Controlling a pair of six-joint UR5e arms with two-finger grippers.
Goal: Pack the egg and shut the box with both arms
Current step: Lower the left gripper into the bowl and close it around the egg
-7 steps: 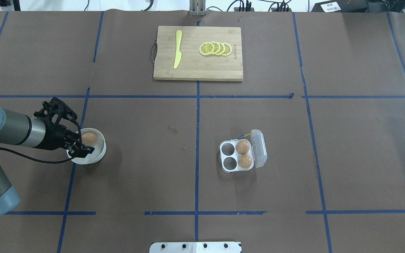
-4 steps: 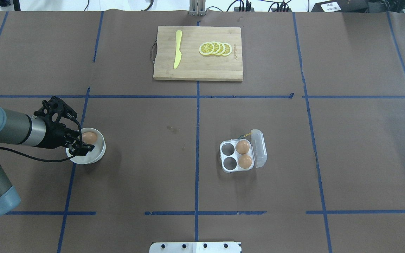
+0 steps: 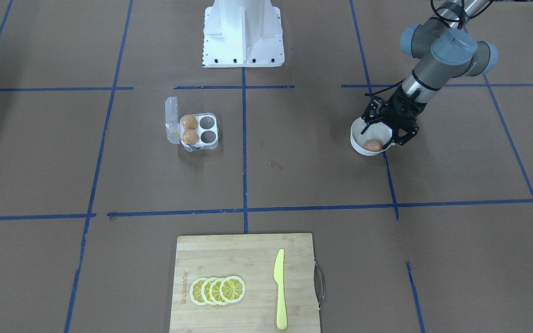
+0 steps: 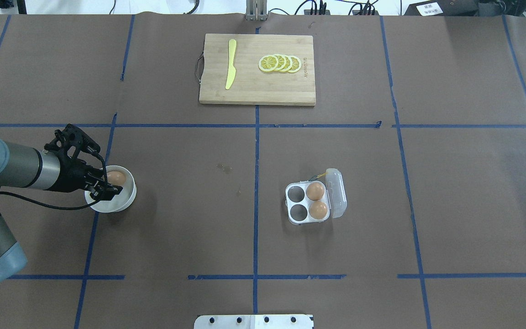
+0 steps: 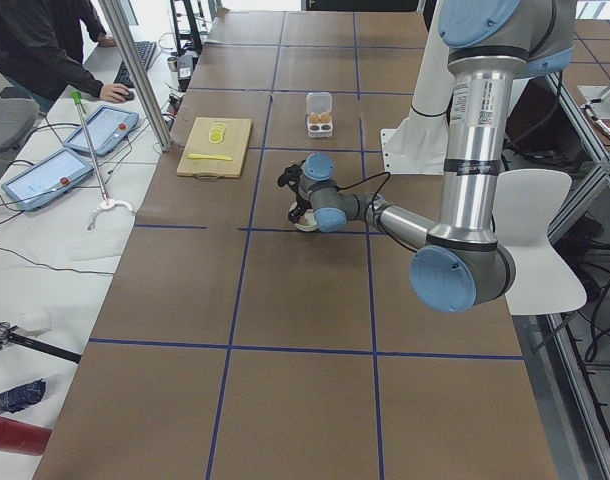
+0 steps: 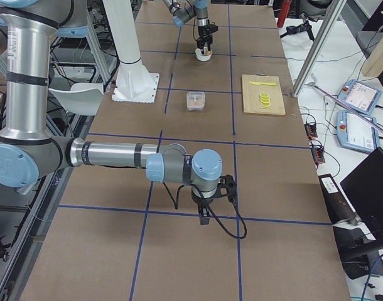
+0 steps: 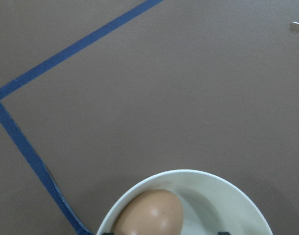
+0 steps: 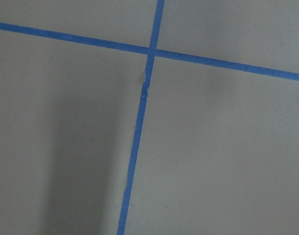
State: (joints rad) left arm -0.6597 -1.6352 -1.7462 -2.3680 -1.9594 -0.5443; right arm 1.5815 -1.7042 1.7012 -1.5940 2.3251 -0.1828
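Note:
An orange-brown egg lies in a round white bowl at the table's left; it also shows in the left wrist view and the front view. My left gripper is open and hangs low over the bowl, its fingers either side of the egg and just behind it. The clear egg carton stands right of centre with its lid open. It holds two eggs in the right cells; the two left cells are empty. My right gripper shows only in the exterior right view, so I cannot tell whether it is open or shut.
A wooden cutting board at the far middle carries a yellow knife and lemon slices. The white pedestal stands at the robot's side. Blue tape lines cross the brown table cover.
My left gripper has drawn slightly left over the bowl, and the bowl has shifted a little with it. The carton and its eggs have not moved.

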